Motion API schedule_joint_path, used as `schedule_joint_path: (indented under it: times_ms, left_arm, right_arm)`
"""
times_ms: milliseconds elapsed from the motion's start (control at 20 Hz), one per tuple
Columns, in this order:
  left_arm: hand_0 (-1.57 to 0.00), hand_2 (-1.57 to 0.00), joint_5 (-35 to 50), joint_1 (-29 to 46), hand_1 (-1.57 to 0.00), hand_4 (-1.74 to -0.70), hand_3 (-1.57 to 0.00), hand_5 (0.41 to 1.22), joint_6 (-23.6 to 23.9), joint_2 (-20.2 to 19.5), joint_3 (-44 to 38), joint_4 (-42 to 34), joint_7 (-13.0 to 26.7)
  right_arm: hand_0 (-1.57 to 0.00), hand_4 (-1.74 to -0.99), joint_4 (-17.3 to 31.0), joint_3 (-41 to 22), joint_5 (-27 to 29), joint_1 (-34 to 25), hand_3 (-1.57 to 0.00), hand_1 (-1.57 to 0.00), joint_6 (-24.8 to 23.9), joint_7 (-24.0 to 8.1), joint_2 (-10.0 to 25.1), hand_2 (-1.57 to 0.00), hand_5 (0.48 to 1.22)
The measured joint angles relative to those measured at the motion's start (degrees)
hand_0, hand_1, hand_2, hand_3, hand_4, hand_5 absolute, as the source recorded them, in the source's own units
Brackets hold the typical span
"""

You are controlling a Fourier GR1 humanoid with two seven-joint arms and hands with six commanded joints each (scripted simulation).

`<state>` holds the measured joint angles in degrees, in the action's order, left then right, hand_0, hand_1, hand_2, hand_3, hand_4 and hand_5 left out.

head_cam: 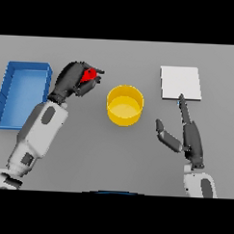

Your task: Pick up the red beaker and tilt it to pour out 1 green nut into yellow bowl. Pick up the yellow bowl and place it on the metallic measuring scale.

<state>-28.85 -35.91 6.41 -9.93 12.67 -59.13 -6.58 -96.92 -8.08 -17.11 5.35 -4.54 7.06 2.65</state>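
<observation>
Head view: left hand (pixel 72 81) wrapping curled fingers round red beaker (pixel 91 75), holding it left of yellow bowl (pixel 124 105). Right hand (pixel 191 139) resting slack-fingered, holding nothing, near metallic scale (pixel 180 83). Beaker looking light, rigid, probably slick; mid-wall hold suiting tilt.

Centre: the yellow round bowl (pixel 124 105) stands on the grey surface (pixel 117 152) straight ahead of me.
Left: my left hand (pixel 72 81) is left of the bowl, curled round the red beaker (pixel 90 75), which is near the bowl but apart from it.
Far left: the blue rectangular bin (pixel 22 93) lies beyond my left arm.
Right: the flat metallic square scale (pixel 180 82) lies right of the bowl, slightly farther back.
Near right: my right hand (pixel 189 136) is nearer me than the scale, fingers spread, one fingertip at the scale's near edge.
</observation>
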Motion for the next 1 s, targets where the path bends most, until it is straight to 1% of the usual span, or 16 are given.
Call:
schedule_joint_path:
  times_ms: [50,100,150,250,300,400,450,500,600,650,700,750,800,850,900,1000]
  left_arm:
    - [-1.56,-1.56,-1.77,-1.25,-1.56,-1.74,-1.56,1.149,-0.6,-0.66,1.35,0.37,1.58]
    - [-1.57,-1.57,-3.78,-2.78,-1.57,-1.74,-1.56,1.152,-1.51,-1.97,2.8,0.49,2.69]
    - [-1.57,-1.57,-6.23,-5.04,-1.57,-1.74,-1.56,1.153,-2.45,-2.12,4.94,1.25,4.35]
    - [-1.57,-1.57,-11.13,-8.28,-1.57,-1.74,-1.57,1.177,-4.77,-3.35,9.52,3.1,4.74]
    - [-1.57,-1.57,-12.96,-9.16,-1.57,-1.74,-1.57,1.186,-6.21,-4.13,11.67,3.05,3.96]
    - [-1.57,-1.57,-16.89,-12.37,-1.57,-1.74,-1.57,1.199,-9.2,-5.07,15.25,4.36,6.0]
    - [-1.57,-1.57,-18.66,-13.92,-1.57,-1.69,-1.57,1.203,-11.27,-5.86,17.4,4.87,5.09]
    - [-1.57,-1.57,-20.59,-15.84,-1.57,-1.65,-1.57,1.207,-12.26,-5.28,19.28,6.53,5.52]
    - [-1.57,-1.57,-23.0,-18.66,-1.57,-1.58,-1.57,1.212,-15.89,-5.39,22.52,8.31,5.31]
    - [-1.57,-1.57,-25.0,-20.03,-1.57,-1.61,-1.57,1.214,-17.21,-5.48,24.38,9.13,4.86]
    - [-1.57,-1.57,-26.14,-21.37,-1.57,-1.64,-1.57,1.215,-19.05,-5.07,25.48,9.85,5.55]
    - [-1.57,-1.57,-27.59,-22.65,-1.57,-1.66,-1.57,1.216,-19.57,-4.79,26.72,11.33,5.33]
    - [-1.57,-1.57,-28.97,-23.49,-1.57,-1.67,-1.57,1.217,-19.85,-4.78,28.18,12.21,4.13]
    - [-1.57,-1.57,-30.38,-24.69,-1.57,-1.68,-1.57,1.218,-20.63,-4.57,29.6,13.11,3.87]
    - [-1.57,-1.57,-31.83,-25.94,-1.57,-1.7,-1.57,1.219,-21.1,-4.24,30.98,14.19,3.44]
    - [-1.57,-1.57,-34.77,-28.15,-1.57,-1.71,-1.57,1.219,-21.99,-3.93,33.66,16.18,3.15]
  right_arm:
    - [0.0,-1.096,-0.16,-0.86,-0.7,0.91,0.0,0.0,-0.01,0.4,-0.53,0.0,0.67]
    - [0.0,-1.086,-0.65,-0.27,0.0,0.88,0.0,0.0,0.39,0.52,0.17,0.0,0.679]
    - [0.0,-1.069,-1.05,-0.45,0.33,0.86,0.0,0.0,0.91,0.67,0.17,0.0,0.685]
    - [0.0,-1.056,-1.83,-0.78,0.35,1.74,0.0,0.0,1.24,0.87,0.16,0.0,0.692]
    - [0.0,-1.054,-1.31,-0.89,-0.58,0.9,0.0,0.0,0.46,-0.3,-0.14,0.0,0.691]
    - [0.0,-1.068,-1.45,-0.92,-0.64,0.65,0.0,0.0,0.49,-0.05,-0.08,0.0,0.689]
    - [0.0,-1.07,-0.9,-0.69,-0.43,0.87,0.0,0.0,0.5,-0.14,-0.06,0.0,0.686]
    - [0.0,-1.066,-0.79,-0.94,-0.62,0.32,0.0,0.0,0.42,-0.63,-0.42,0.0,0.684]
    - [0.0,-1.063,-0.56,-0.35,0.7,0.2,0.0,0.0,0.97,0.35,-0.25,0.0,0.681]
    - [0.0,-1.06,-0.24,-0.42,0.54,0.31,0.0,0.0,0.99,0.76,-0.19,0.0,0.675]
    - [0.0,-1.057,-0.1,-0.58,0.67,0.27,0.0,0.0,1.0,0.2,-0.66,0.0,0.674]
    - [0.0,-1.056,-0.09,-0.49,0.99,0.64,0.0,0.0,1.12,0.82,-0.66,0.0,0.672]
    - [0.0,-1.065,-0.47,-0.7,0.43,0.88,0.0,0.0,0.91,0.41,-0.56,0.0,0.676]
    - [0.0,-1.067,-0.17,-0.83,0.66,0.17,0.0,0.0,1.3,-0.64,-0.75,0.0,0.684]
    - [0.0,-1.066,-0.32,-1.12,0.37,0.67,0.0,0.0,1.52,0.32,-0.51,0.0,0.689]
    - [0.0,-1.064,0.48,-0.49,0.86,-0.41,0.0,0.0,1.87,-0.49,0.07,0.0,0.69]
